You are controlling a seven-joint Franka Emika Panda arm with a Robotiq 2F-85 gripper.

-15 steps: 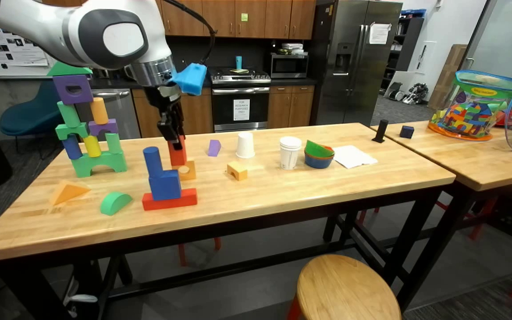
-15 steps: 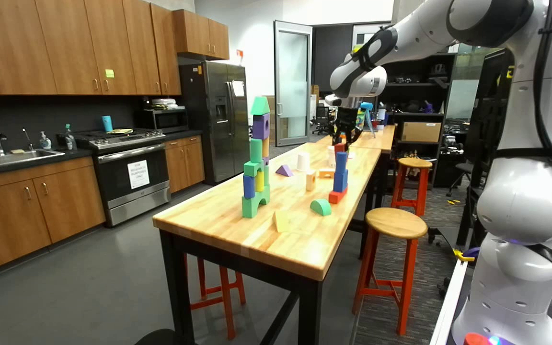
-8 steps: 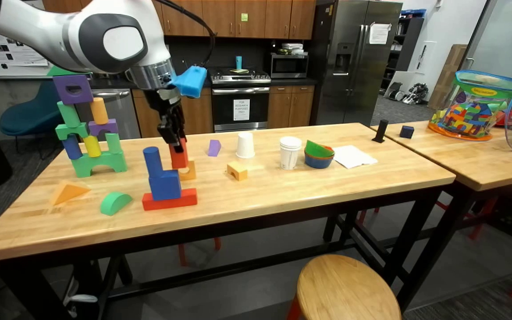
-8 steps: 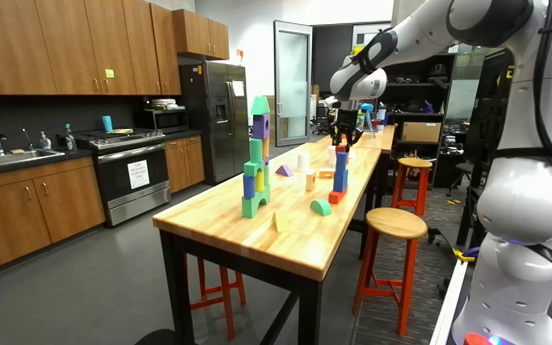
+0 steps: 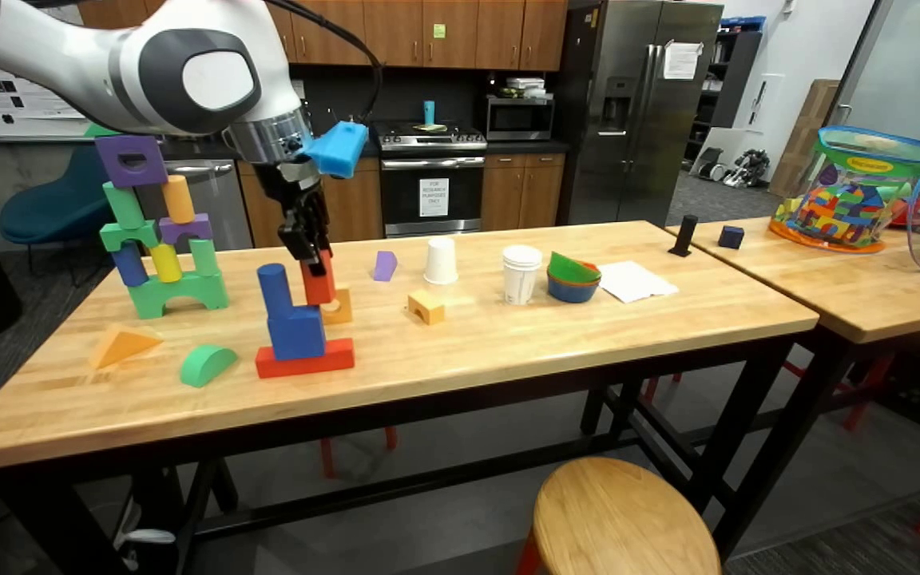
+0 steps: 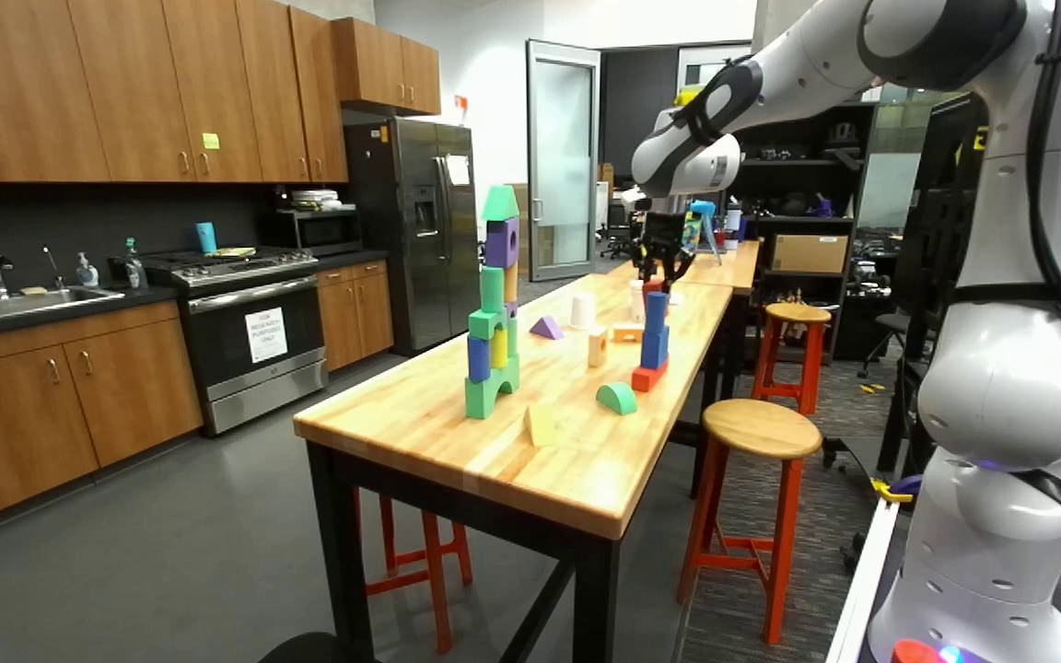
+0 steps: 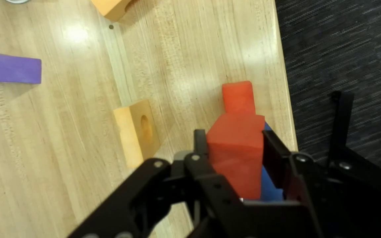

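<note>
Wooden table (image 5: 524, 335) across an exterior view, dark stove (image 5: 396, 192) behind, and right of centre in the wrist view the gripper (image 7: 234, 140) clamped on a red block (image 7: 238, 165), parted just its width; blue cube (image 5: 297, 332) close by, contact unclear, orange block (image 7: 129, 135) to the left.

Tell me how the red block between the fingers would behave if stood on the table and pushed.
The red block would probably slide rather than roll: its visible faces are flat. It may tip under a high push, looking taller than wide. Its matte surface suggests little slip in the fingers.
</note>
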